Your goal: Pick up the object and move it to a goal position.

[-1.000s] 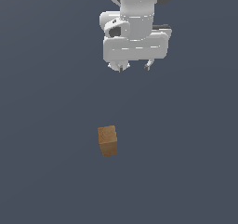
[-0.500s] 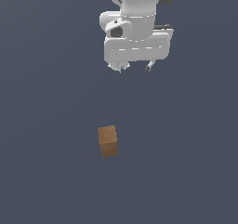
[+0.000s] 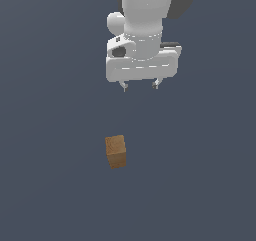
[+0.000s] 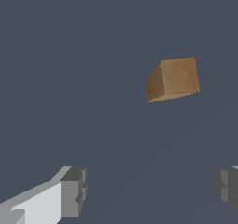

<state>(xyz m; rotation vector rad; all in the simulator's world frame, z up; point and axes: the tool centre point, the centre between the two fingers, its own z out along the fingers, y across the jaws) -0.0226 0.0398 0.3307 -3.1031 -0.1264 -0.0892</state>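
The white Panda arm is reaching down from the top edge of the exterior view, its rounded wrist housing sitting in the upper centre of the frame and its broad white hand body hanging squarely below it. The gripper (image 3: 140, 85) is pointing straight down, and only the short tips of its two fingers (image 3: 125, 86) are showing beneath the hand body, one toward the exterior view's left and one toward its right. The fingers are standing wide apart with nothing between them; in the wrist view the gripper (image 4: 151, 193) is showing the same spread, with one grey finger pad on a white finger at the lower left of that picture, the other pad at the lower right edge, and bare surface filling the gap.

The wooden block (image 3: 116, 151) is resting on the flat dark grey-blue surface (image 3: 45, 185) a little below and left of the centre of the exterior view, lower in the frame than the gripper and slightly toward the exterior view's left of it. It is well apart from the fingers. Its top face is lighter tan and its sides are darker orange-brown. In the wrist view the wooden block (image 4: 173, 79) is appearing in the upper right part of the picture, away from both finger pads, turned at a slight angle to the line between them.
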